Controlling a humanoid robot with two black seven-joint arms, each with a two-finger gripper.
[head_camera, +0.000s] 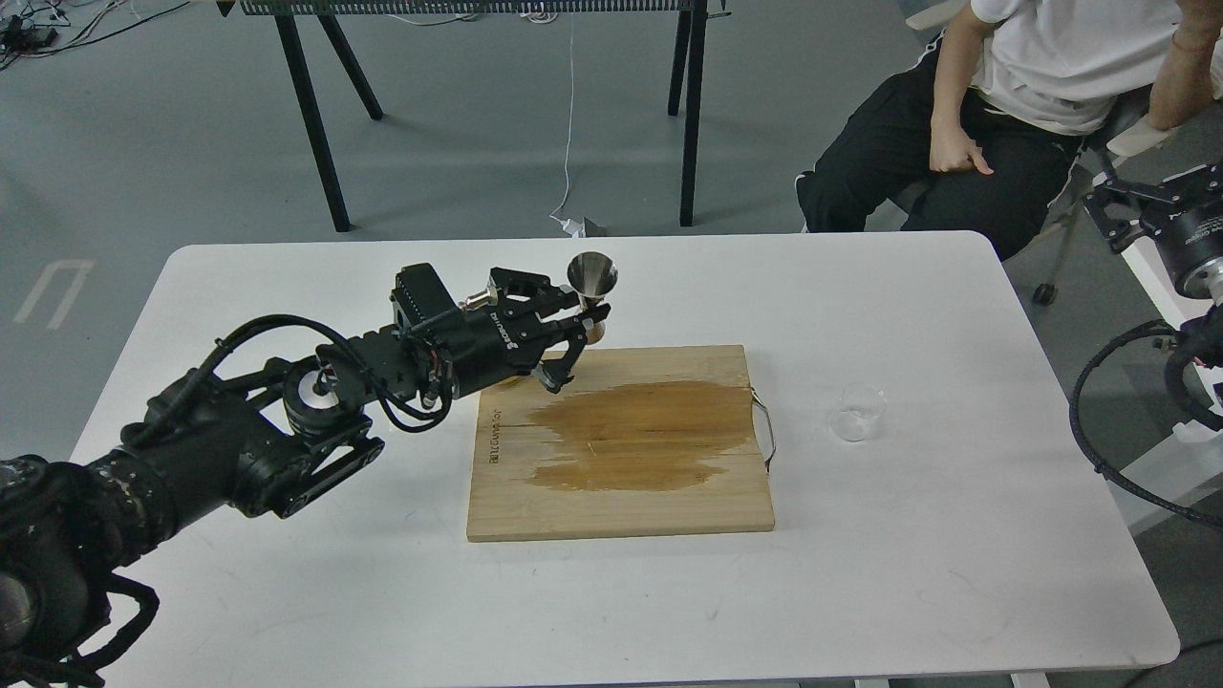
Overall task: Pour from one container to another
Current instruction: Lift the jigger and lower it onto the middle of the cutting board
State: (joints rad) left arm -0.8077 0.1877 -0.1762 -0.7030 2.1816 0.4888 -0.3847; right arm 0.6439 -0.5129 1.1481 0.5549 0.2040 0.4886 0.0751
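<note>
The steel hourglass jigger [592, 283] is held upright above the far left corner of the wooden cutting board [621, 497], with my left gripper [585, 323] shut on its waist. The small clear glass cup [857, 413] stands on the white table [287, 592] just right of the board's metal handle, and nothing is touching it. My right gripper [1137, 203] sits off the table at the far right edge of the head view, well beyond the cup; its fingers are too cut off to tell apart.
A dark wet stain [640, 430] spreads over the board's middle. My left arm hides the lemon. A seated person [994, 105] is behind the table's far right corner. A black table frame [688, 115] stands on the floor behind.
</note>
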